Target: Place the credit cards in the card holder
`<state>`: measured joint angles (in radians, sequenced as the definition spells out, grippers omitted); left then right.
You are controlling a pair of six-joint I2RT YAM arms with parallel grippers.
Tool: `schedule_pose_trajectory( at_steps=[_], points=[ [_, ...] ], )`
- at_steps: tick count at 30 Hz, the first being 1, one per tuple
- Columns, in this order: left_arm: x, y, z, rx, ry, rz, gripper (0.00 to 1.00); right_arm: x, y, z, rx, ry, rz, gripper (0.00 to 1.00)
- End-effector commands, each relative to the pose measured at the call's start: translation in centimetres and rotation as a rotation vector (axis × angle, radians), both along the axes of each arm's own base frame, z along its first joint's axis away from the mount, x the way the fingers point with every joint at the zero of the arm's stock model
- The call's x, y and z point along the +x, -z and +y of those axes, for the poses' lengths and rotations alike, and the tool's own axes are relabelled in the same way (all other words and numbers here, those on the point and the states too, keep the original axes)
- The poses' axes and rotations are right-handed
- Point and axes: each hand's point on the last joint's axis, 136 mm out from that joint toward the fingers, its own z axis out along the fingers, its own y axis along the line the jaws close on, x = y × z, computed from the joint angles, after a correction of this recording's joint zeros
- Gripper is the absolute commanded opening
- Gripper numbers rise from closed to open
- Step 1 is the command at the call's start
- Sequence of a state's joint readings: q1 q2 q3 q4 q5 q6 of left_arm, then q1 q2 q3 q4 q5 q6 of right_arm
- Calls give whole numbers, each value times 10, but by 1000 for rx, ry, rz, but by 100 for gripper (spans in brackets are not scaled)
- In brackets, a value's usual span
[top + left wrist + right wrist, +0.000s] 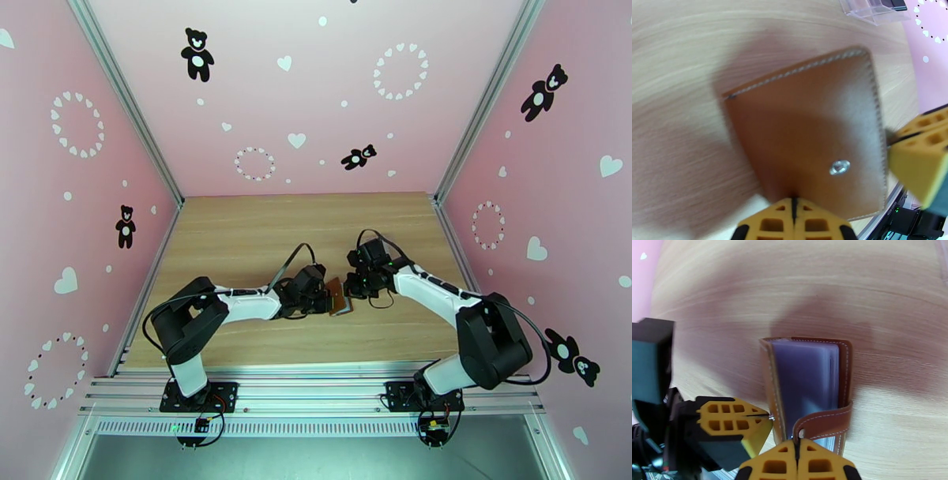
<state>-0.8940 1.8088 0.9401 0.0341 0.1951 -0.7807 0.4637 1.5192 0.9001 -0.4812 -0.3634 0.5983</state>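
So both hands have the card holder [339, 297] pinched between them, around the middle of the tabletop [253, 229] in the overhead view. The left hand [794, 202] is clamped on the brown cover's edge just below the metal snap stud [839, 167], and the right hand [797, 444] is closed on the snap tab [823, 422], with the greyish pockets [805, 378] showing. A clear plastic case [873, 11] sits top right in the left wrist view.
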Motion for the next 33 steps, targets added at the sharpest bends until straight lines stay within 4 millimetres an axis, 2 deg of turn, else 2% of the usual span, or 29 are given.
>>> schedule_pose_trajectory(
  at_steps=[1, 6, 11, 16, 20, 22, 27, 33],
  points=[
    [3, -2, -2, 16, -2, -22, 10, -6, 5, 9, 16, -29, 30, 0],
    [6, -9, -13, -25, 4, -20, 11, -10, 13, 11, 6, -39, 47, 0],
    [3, 9, -10, 28, 0, 12, 5, -10, 11, 7, -16, -33, 41, 0],
    [1, 31, 4, 145, -24, 53, 2, -5, -5, -18, -116, 27, -29, 0],
    [0, 41, 6, 173, -26, 72, 1, -6, -19, -15, -95, 6, -50, 0],
    [0, 44, 6, 174, -29, 74, 0, -8, -19, -7, -59, -22, -43, 0],
    [0, 37, 2, 137, -25, 63, 0, -8, 0, 12, -11, -53, 19, 0],
    [-3, 23, 3, 96, -20, 41, 0, -4, 22, 19, -8, -52, 68, 0]
  ],
)
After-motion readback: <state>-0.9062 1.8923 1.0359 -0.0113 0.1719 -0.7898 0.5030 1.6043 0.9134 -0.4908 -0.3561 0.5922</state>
